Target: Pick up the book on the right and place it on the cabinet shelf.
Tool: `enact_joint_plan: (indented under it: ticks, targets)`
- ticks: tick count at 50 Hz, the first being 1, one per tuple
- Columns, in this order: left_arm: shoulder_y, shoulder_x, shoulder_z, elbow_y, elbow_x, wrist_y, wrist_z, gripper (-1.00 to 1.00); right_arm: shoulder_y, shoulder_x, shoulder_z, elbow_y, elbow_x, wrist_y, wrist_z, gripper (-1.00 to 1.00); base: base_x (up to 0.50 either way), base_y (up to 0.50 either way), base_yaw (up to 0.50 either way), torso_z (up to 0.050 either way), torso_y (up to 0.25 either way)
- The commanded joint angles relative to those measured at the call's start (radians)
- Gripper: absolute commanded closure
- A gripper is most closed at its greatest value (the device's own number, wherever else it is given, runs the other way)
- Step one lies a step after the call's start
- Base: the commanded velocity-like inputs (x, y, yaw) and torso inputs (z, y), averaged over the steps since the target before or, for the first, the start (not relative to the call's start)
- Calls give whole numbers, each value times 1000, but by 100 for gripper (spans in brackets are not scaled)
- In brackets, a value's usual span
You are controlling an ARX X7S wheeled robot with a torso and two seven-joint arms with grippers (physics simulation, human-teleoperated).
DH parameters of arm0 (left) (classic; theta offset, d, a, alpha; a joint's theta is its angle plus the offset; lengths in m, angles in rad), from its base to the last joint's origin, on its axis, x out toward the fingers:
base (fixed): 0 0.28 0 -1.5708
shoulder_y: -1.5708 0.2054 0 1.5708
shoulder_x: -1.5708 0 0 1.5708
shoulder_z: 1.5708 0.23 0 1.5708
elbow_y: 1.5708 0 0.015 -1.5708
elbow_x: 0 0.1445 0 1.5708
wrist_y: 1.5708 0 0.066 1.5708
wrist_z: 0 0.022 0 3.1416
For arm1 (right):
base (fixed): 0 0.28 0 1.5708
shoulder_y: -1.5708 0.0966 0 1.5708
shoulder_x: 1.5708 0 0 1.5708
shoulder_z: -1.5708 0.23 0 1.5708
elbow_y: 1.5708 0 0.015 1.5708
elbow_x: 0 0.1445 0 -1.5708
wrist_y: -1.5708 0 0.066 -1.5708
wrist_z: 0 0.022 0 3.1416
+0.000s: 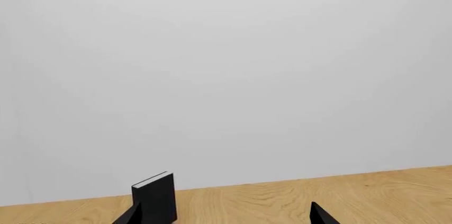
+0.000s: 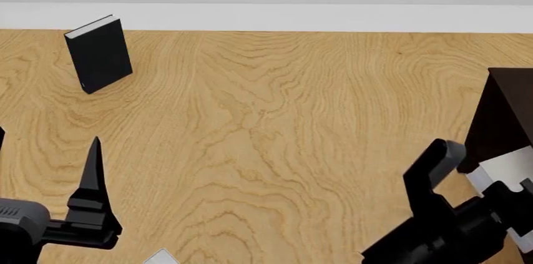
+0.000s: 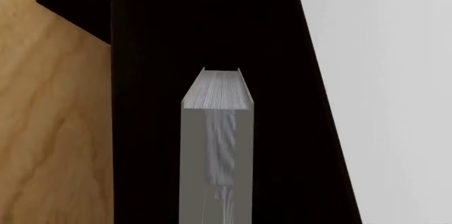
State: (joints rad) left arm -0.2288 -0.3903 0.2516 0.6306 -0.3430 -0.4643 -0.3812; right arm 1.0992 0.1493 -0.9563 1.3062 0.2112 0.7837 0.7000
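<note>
At the head view's lower right, the right tool (image 2: 500,183) clamps the plain light-grey hardback book (image 3: 217,150) beside the dark wooden cabinet (image 2: 500,114); a tilted release could topple it; the left tool (image 2: 50,176) stands apart

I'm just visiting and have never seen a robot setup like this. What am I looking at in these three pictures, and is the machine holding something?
These are simulator renders from a two-armed robot, all taken at one moment. The head view looks down from the robot's head over a wooden table. The other two come from small cameras beside each gripper, the pincer at the end of an arm.

In the head view, the left gripper hovers empty with its fingers spread. A small black book stands upright on the far left of the table; the left wrist view shows it too. At the right edge sits a dark cabinet.

The right gripper is carrying a grey book with white page edges. The right wrist view looks along that book towards the cabinet, so it seems about to be placed there. The fingers themselves are mostly hidden.
</note>
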Motion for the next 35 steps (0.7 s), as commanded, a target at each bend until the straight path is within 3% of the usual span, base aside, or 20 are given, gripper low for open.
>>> enact_joint_plan:
  ticks: [1, 10, 11, 35]
  targets:
    - [-2, -2, 1, -6, -2, 4, -2, -100, -8, -2, -1, 3, -198, 42, -21, 100, 0, 0, 0, 0, 0]
    - [-3, -4, 1, -2, -5, 1, -5, -100, -21, -1, 5, 3, -209, 37, -43, 100, 0, 0, 0, 0, 1]
    - [-4, -4, 2, -1, -5, 0, -6, -100, -23, -1, 5, 3, -209, 36, -45, -100, 0, 0, 0, 0, 0]
    - [4, -13, 1, 38, -12, -13, -25, -100, -61, -19, -28, 2, -213, -32, -101, -100, 0, 0, 0, 0, 1]
